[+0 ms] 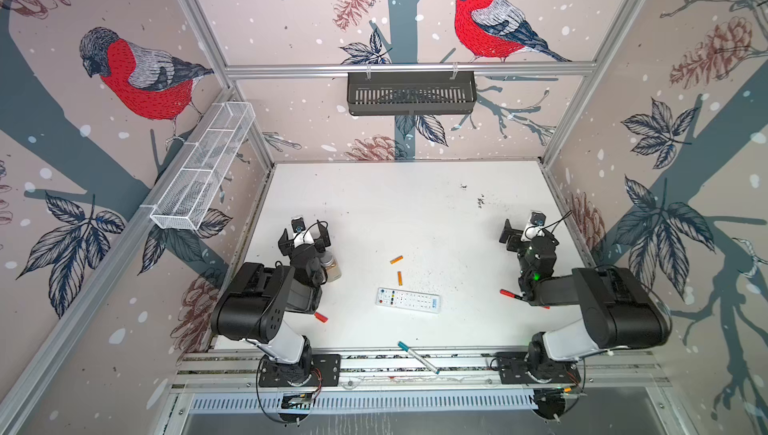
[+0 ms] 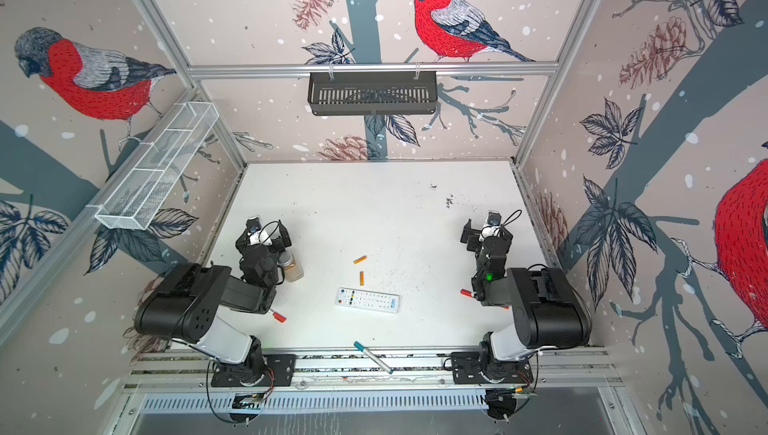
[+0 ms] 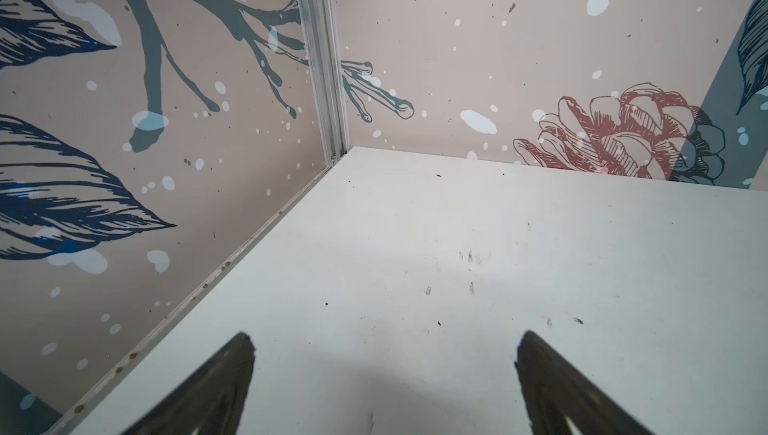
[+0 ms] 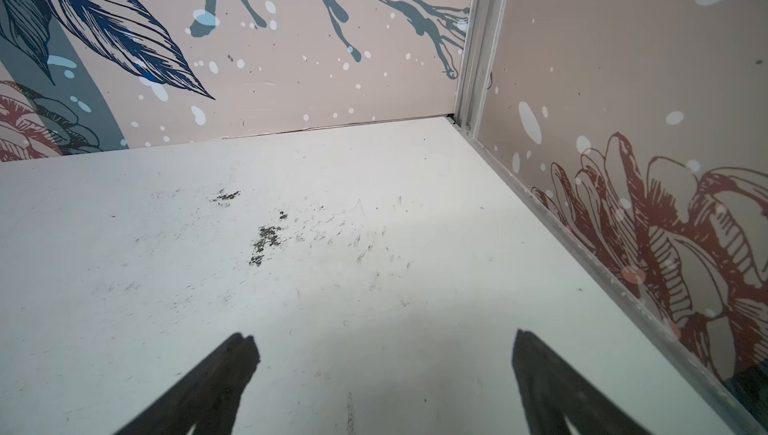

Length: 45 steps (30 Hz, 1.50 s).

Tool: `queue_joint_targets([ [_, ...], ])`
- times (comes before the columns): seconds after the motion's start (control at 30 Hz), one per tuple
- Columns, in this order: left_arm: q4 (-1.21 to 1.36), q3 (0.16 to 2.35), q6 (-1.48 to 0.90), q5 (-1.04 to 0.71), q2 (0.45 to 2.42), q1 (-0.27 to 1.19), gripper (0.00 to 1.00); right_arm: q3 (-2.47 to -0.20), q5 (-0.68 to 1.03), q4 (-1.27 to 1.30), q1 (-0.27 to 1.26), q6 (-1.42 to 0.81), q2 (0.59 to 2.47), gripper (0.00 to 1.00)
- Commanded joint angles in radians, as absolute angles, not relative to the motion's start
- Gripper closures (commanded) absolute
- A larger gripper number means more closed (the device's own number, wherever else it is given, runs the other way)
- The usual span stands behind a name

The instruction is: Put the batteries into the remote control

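Buttons up, the remote control (image 1: 408, 300) lies central on the bench (image 1: 415, 204), two batteries (image 1: 396, 259) just beyond its far side; both pairs of jaws gape empty, left and right. Flipping it first, gripped by its long edges, looks wise.

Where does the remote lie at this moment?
In both top views the remote lies face up on the table, near its middle, just nearer the robot than the closest battery, not touching it.
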State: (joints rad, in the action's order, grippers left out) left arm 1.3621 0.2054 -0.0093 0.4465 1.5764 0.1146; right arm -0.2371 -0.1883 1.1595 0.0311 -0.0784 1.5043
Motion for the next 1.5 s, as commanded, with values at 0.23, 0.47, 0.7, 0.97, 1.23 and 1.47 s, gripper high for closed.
queue_joint_targets([
  [0.23,1.39,0.207,-0.003,0.45,1.577,0.115,0.02,-0.238,-0.2,1.192,0.033,-0.078,1.502,0.01],
  [0.47,1.39,0.209,-0.004,0.449,1.577,0.115,0.02,-0.238,-0.2,1.192,0.032,-0.077,1.502,0.0],
  [0.7,1.384,0.212,-0.006,0.441,1.575,0.11,0.02,-0.239,-0.201,1.192,0.034,-0.077,1.502,0.0],
  [0.97,1.421,0.184,0.06,0.246,1.567,0.11,0.03,-0.237,-0.207,1.195,0.036,-0.075,1.502,0.01],
  [1.23,1.443,0.175,0.051,0.32,1.569,0.122,0.03,-0.236,-0.206,1.195,0.037,-0.075,1.502,0.0],
  [1.47,1.439,0.175,0.045,0.371,1.553,0.13,0.03,-0.237,-0.206,1.195,0.036,-0.075,1.503,0.0],
])
